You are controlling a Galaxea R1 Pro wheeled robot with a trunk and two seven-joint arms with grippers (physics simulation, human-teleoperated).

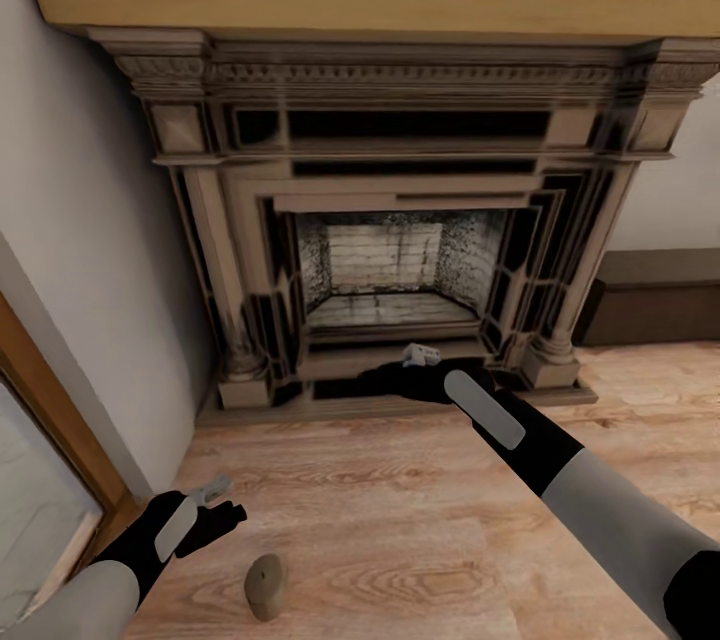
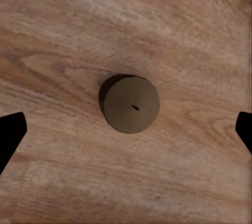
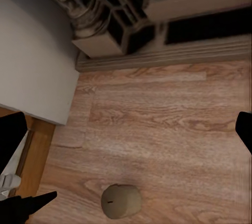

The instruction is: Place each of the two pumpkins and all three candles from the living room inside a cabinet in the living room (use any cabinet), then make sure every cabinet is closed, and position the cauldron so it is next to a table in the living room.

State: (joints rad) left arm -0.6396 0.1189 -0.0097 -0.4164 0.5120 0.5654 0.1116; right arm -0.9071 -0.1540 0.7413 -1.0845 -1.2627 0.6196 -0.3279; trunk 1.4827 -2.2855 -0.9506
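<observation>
One candle point(image 1: 265, 586) stands upright on wood floor point(image 1: 420, 530), just beside left gripper point(image 1: 212, 494), near wall point(image 1: 70, 250) and wooden door frame point(image 1: 50, 410). Left wrist view: candle point(image 2: 130, 104) seen from above, wick dot at centre, between widely spread black fingertips point(image 2: 10, 135), apart from both. Right gripper point(image 1: 421, 355) extended toward hearth of fireplace point(image 1: 390, 220); fingers look parted, spread in right wrist view, nothing held. Right wrist view: candle point(image 3: 121, 201) on floor, fireplace base beyond. Dark low cabinet point(image 1: 655, 298) beside fireplace.

A candle point(image 1: 265, 585) stands on the floor point(image 1: 400, 520) before the fireplace point(image 1: 390, 220), beside the left tool point(image 1: 212, 493).
</observation>
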